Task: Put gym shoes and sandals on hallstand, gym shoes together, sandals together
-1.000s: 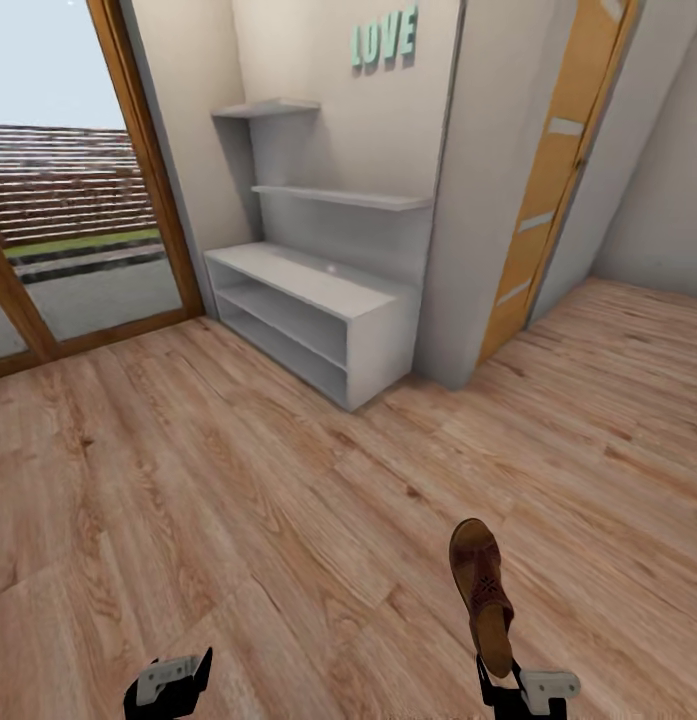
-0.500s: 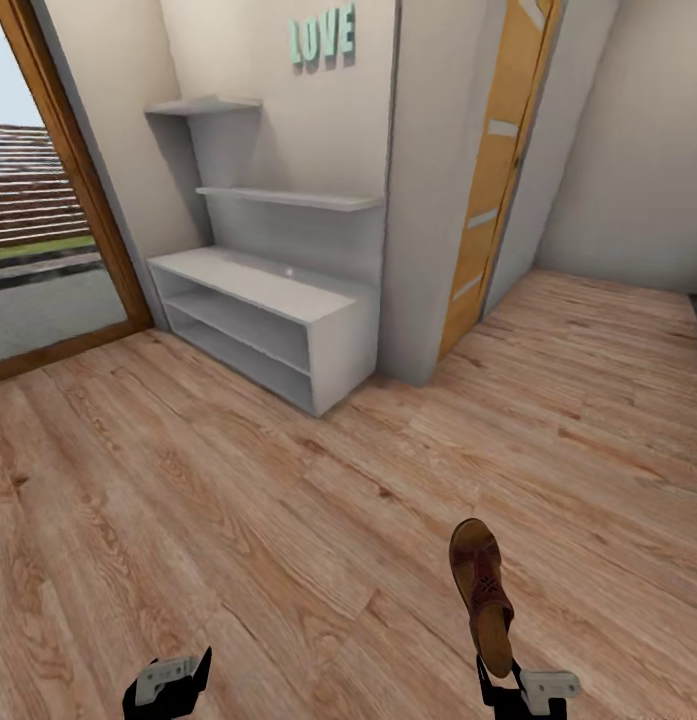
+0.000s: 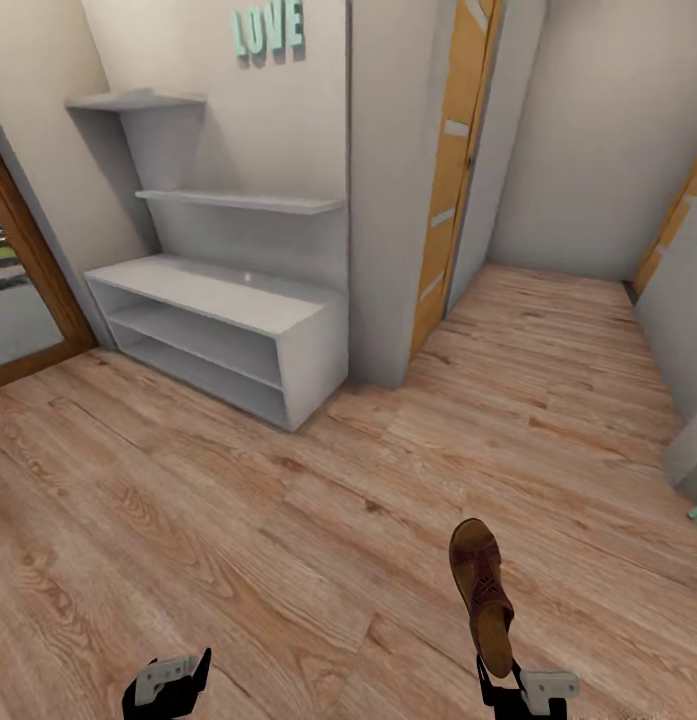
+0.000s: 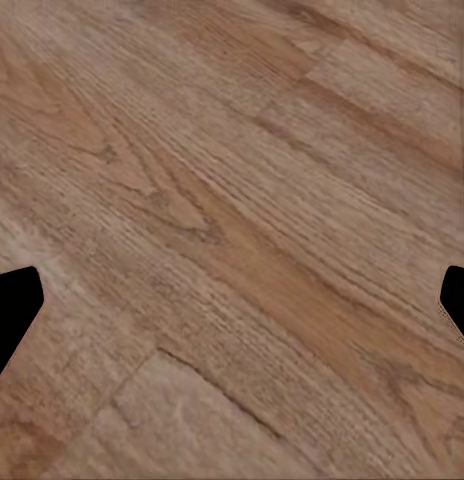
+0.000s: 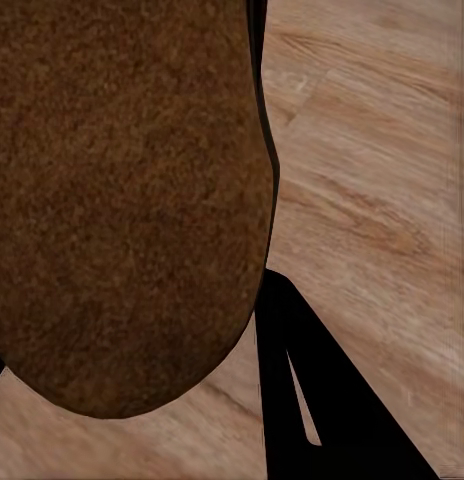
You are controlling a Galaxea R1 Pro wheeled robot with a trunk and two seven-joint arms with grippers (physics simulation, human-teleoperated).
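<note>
Swung view right vs 1 s ago; hallstand point(image 3: 213, 330) now far left. Right gripper point(image 3: 496, 668) jaws clamped on sandal point(image 3: 482, 590), carried above corridor floor point(image 3: 288, 520); left gripper point(image 3: 168, 685) jaws spread, empty. Should approach rack squarely, keep sandal level.

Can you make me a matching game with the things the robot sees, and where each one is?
Things:
1. dark brown leather sandal
2. mint "LOVE" letters
3. pale grey low shoe rack with two open shelves
4. left claw

Places or states:
A. up on the wall
B. held in the right claw
C. open, holding nothing, above the light brown wood-plank floor
D. standing on the floor against the wall, nothing on it

Pairs: 1-B, 2-A, 3-D, 4-C
</note>
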